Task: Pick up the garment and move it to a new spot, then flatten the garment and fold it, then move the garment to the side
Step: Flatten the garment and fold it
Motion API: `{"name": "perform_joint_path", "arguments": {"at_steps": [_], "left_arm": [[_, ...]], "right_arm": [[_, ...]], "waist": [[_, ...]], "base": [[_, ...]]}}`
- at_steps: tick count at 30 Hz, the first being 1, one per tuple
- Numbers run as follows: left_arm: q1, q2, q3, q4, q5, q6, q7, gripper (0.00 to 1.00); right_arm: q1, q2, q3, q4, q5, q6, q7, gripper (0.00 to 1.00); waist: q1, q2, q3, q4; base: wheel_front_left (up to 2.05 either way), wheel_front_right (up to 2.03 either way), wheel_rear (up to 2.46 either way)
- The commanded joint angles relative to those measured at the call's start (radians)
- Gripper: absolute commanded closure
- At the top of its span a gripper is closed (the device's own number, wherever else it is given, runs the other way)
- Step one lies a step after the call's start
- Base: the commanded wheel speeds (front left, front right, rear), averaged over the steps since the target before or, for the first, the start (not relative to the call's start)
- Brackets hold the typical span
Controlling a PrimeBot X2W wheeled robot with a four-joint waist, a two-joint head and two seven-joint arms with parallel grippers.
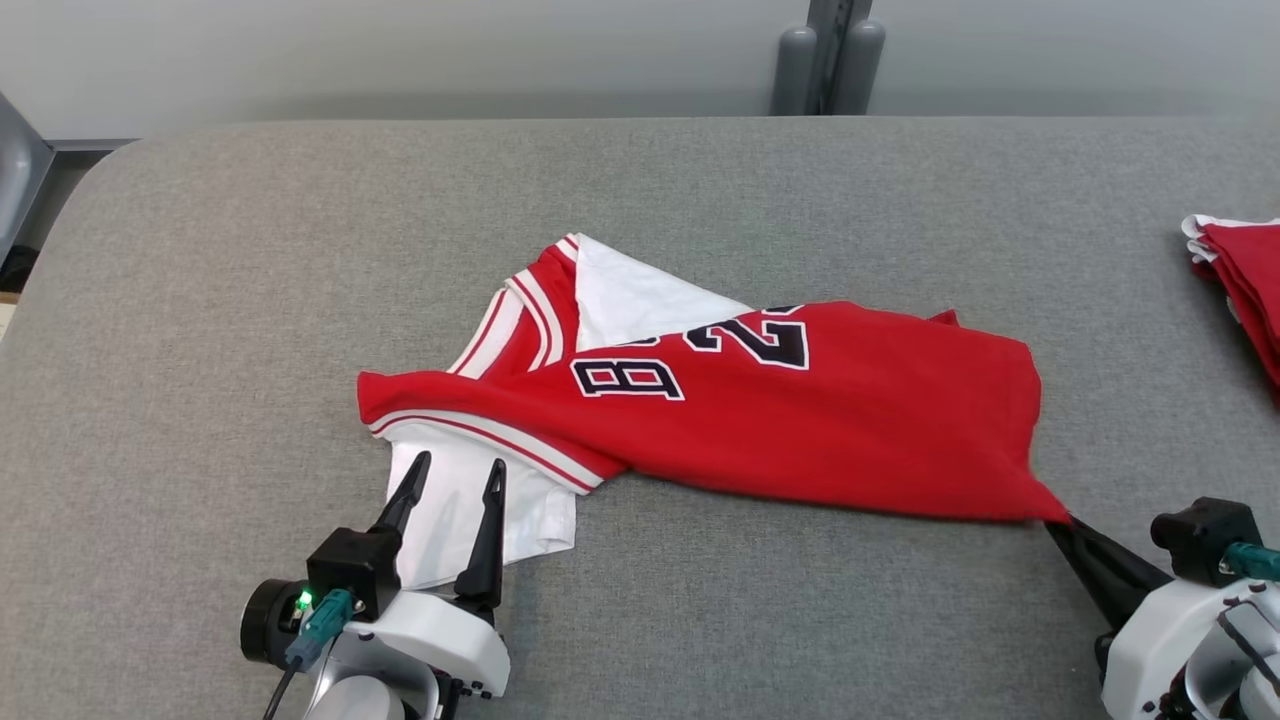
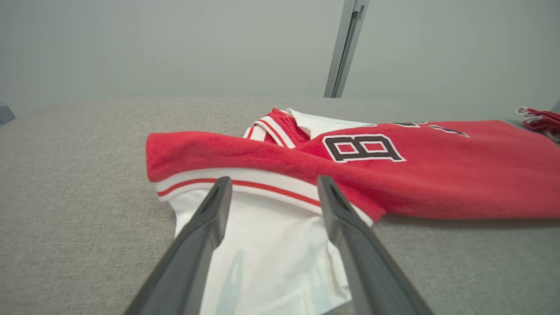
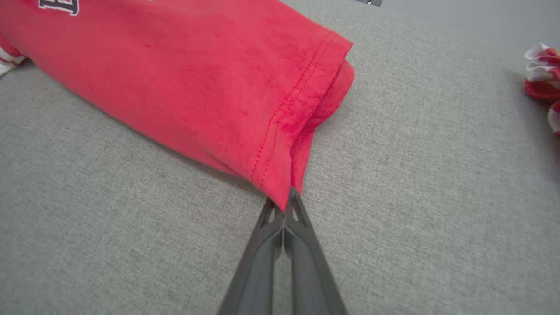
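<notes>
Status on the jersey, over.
Right gripper shut on red jersey, hem corner. Left gripper open at its white part. Jersey bunched, not flat. Red-and-white garment pile far right, apart.

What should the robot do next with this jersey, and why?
Probably ease the open left gripper forward and close it on the striped edge of the jersey: the right gripper pinches the hem corner, so a second hold would let both arms spread it flat.

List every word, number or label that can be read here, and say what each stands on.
"8": black digit edged in white, lying sideways on the red jersey.
"2": beside it on the same jersey, partly cut by a fold.
Right wrist view, top left: a scrap of a digit cut by the edge, unreadable.
No brand or label can be read.
</notes>
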Motion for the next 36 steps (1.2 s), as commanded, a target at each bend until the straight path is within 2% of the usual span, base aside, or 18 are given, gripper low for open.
{"name": "perform_joint_path", "arguments": {"at_steps": [1,3,4,11,18,24,31,36], "left_arm": [[0.005,0.007,0.007,-0.001,0.006,0.001,-0.001,0.00],[0.006,0.007,0.009,-0.003,0.007,0.003,-0.001,0.00],[0.005,0.007,0.009,-0.004,0.007,0.003,-0.001,0.00],[0.006,0.007,0.008,-0.009,0.006,0.002,-0.001,0.00],[-0.006,0.005,0.000,-0.012,0.004,-0.002,-0.001,0.00],[-0.027,0.003,-0.007,-0.017,-0.003,-0.003,-0.001,0.00],[-0.048,0.000,-0.018,-0.025,-0.010,0.003,-0.001,0.00],[-0.061,-0.001,-0.026,-0.027,-0.014,0.004,-0.001,0.00]], "right_arm": [[0.015,0.009,-0.013,0.016,0.003,0.000,-0.013,0.84],[0.023,0.019,-0.025,0.030,0.008,0.000,-0.024,0.45],[0.027,0.022,-0.028,0.036,0.009,0.000,-0.026,0.00],[0.050,0.002,-0.088,0.044,0.044,0.000,-0.052,0.00],[-0.004,-0.032,-0.144,0.009,0.068,0.000,-0.052,0.00],[-0.139,-0.045,-0.098,-0.009,0.067,0.000,0.029,0.00],[-0.324,-0.002,-0.065,0.110,0.123,0.000,0.135,0.00],[-0.425,0.020,-0.005,0.197,0.173,0.000,0.229,0.00]], "waist": [[0.0000,-0.0001,0.000,-0.006],[0.0000,-0.0001,-0.001,-0.014],[0.0000,-0.0001,-0.001,-0.018],[0.0000,-0.0001,-0.008,-0.039],[0.0000,-0.0001,-0.004,-0.029],[0.0000,-0.0001,0.020,0.014],[0.0000,-0.0001,0.062,0.077],[0.0000,-0.0001,0.088,0.113]], "base": [[0.00,0.00,0.00],[0.00,0.00,0.00],[0.00,0.00,0.00],[0.00,0.00,0.00],[0.00,0.00,0.00],[0.00,0.00,0.00],[0.00,0.00,0.00],[0.00,0.00,0.00]]}}
